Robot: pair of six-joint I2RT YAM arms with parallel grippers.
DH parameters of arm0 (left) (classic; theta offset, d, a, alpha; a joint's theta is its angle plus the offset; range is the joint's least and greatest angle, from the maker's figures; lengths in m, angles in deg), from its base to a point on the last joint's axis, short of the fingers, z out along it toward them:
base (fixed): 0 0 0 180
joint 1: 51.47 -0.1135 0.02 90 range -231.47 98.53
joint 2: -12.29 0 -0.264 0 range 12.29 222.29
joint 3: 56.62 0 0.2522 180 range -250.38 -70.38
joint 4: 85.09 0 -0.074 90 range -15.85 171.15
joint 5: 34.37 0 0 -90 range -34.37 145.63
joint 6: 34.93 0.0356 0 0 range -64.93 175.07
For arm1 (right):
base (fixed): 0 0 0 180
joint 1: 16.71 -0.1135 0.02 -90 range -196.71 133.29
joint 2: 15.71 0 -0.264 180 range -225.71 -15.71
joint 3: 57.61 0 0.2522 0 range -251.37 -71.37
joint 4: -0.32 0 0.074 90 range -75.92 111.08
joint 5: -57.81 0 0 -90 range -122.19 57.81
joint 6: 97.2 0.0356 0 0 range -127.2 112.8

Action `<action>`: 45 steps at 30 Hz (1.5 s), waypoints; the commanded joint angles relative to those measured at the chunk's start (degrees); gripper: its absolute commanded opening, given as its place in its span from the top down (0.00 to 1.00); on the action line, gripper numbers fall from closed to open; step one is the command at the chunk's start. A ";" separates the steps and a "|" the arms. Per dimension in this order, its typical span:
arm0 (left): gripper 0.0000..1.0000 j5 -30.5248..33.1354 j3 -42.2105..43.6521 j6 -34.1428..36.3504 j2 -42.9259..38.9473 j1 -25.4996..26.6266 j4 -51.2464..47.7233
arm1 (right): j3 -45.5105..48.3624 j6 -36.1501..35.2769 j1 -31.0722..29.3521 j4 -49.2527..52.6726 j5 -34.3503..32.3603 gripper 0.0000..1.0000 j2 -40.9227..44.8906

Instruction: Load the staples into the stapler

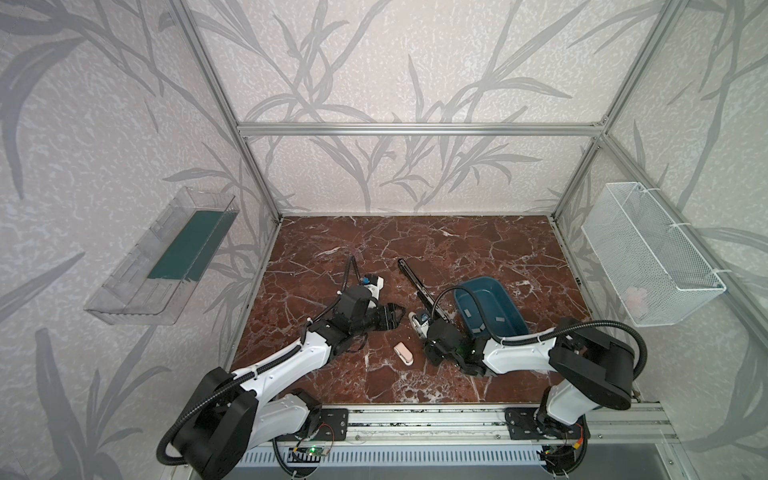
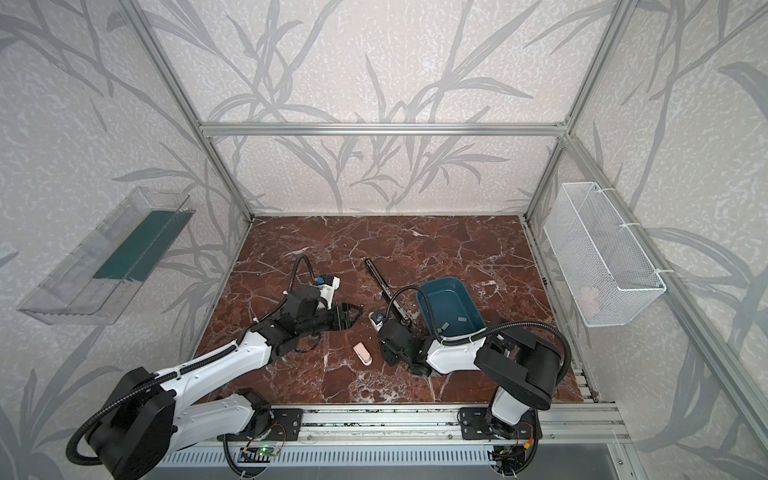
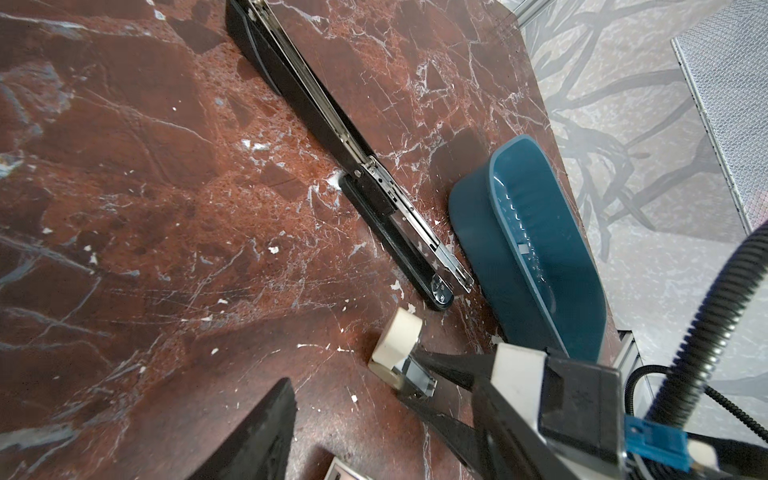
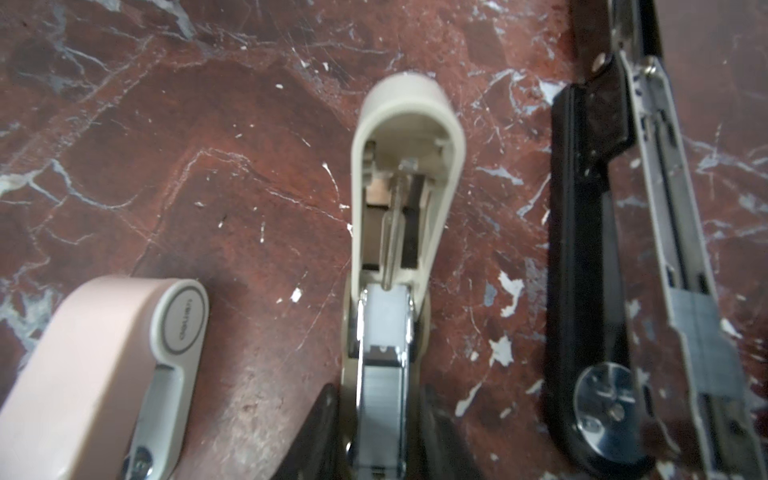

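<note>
Staples (image 1: 500,319) in the tray (image 1: 480,279) look light and brittle; we would pinch them edgewise. Left end effector (image 1: 401,318) gapes empty; right end effector (image 4: 380,399) clamps the cream stapler (image 4: 405,112).

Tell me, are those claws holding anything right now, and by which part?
The right gripper grips the small cream stapler by the sides of its metal magazine, lid flipped open. The left gripper is open and empty.

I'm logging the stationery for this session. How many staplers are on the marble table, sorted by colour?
black stapler: 1
cream stapler: 1
pink stapler: 1
Total: 3
</note>
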 commanded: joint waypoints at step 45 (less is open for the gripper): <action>0.39 3.27 3.58 1.37 22.16 9.67 19.13 | 5.64 5.78 0.15 -4.85 4.50 0.55 2.63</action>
